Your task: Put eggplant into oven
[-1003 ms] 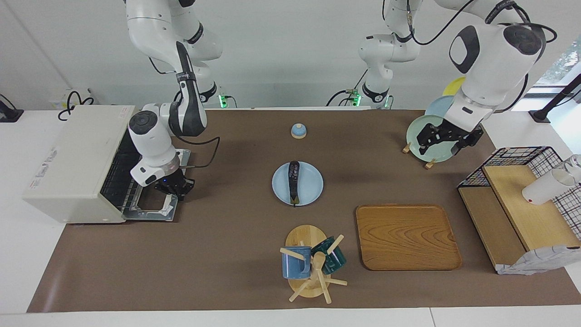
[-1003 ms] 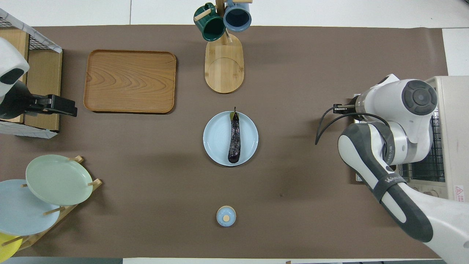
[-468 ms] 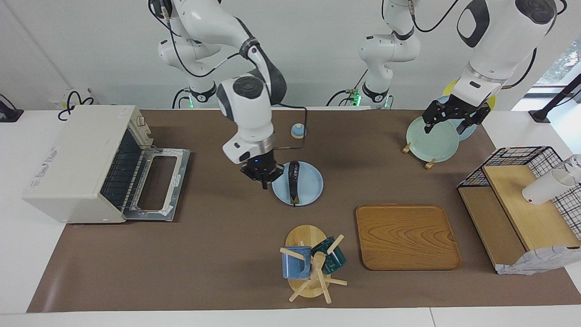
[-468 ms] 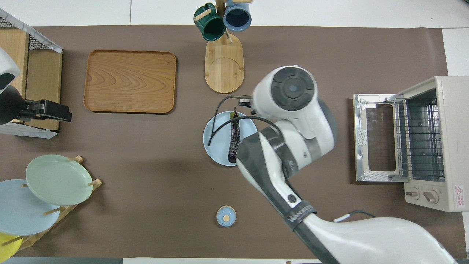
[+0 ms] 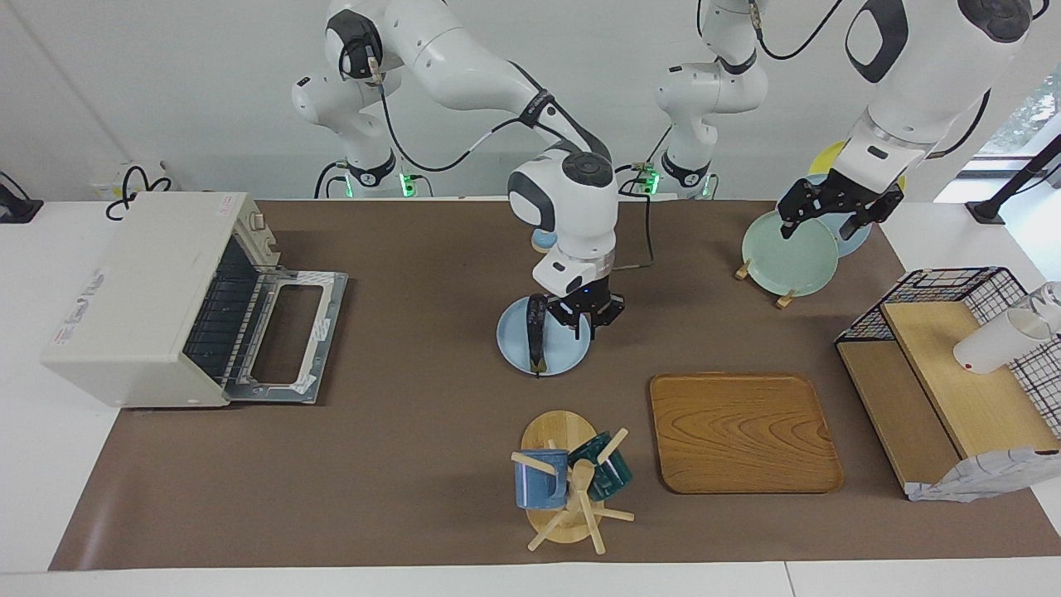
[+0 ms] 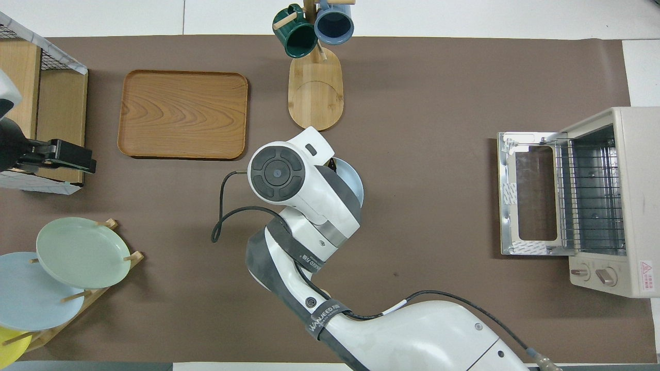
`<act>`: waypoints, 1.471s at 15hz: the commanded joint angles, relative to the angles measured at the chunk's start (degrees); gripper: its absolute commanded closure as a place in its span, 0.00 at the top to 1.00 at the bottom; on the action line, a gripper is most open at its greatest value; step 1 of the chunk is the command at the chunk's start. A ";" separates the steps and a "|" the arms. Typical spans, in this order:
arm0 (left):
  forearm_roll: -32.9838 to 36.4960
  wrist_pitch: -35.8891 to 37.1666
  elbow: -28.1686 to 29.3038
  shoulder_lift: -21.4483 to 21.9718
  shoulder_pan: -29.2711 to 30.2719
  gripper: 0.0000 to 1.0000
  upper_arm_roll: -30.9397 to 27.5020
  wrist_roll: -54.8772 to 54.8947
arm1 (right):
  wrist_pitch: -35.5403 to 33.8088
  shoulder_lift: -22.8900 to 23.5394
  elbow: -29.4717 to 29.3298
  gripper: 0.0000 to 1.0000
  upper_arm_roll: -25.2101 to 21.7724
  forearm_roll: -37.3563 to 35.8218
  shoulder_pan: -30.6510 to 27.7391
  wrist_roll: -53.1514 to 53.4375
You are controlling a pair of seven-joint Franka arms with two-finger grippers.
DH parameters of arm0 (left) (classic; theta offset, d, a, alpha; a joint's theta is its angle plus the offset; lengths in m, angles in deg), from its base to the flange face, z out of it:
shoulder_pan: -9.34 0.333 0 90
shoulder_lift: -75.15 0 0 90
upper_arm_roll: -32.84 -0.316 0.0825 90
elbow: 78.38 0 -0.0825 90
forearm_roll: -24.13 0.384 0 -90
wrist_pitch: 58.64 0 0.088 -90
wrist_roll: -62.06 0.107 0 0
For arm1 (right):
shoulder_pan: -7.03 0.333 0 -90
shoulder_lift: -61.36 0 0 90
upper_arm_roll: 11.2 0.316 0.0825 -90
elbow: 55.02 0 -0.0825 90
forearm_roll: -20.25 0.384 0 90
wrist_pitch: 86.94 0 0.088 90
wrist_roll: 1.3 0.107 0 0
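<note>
The eggplant [image 5: 537, 330] lies on a light blue plate [image 5: 515, 342] at the middle of the table. My right gripper [image 5: 585, 325] hangs low over that plate, open and empty, beside the eggplant on the side toward the left arm's end. In the overhead view my right arm covers the eggplant, and only the plate's edge [image 6: 355, 181] shows. The off-white oven [image 5: 137, 298] stands at the right arm's end, its door [image 5: 286, 336] folded down flat and its wire rack [image 6: 590, 198] showing. My left gripper [image 5: 833, 217] waits open near the wire basket shelf.
A mug tree [image 5: 568, 485] with two mugs and a wooden tray [image 5: 743, 431] stand farther from the robots than the plate. A rack with a green plate [image 5: 787, 249] and a wire basket shelf [image 5: 945, 365] are at the left arm's end.
My right arm has swung from the oven's open door across to the plate and past the eggplant. My left gripper has risen a little.
</note>
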 commanded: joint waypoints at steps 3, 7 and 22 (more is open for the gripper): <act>1.04 -0.48 0.19 0.07 0.44 1.00 0.55 0.79 | 0.66 2.21 -0.64 0.28 -0.22 -4.02 1.57 0.45; 1.04 0.04 -0.34 0.07 2.10 1.00 0.98 0.79 | 5.41 2.13 3.14 0.28 -0.22 -4.11 2.00 0.36; 1.04 -0.13 -0.17 0.16 5.09 1.00 2.83 1.85 | 4.20 0.63 7.28 0.00 -0.39 -6.38 3.50 0.45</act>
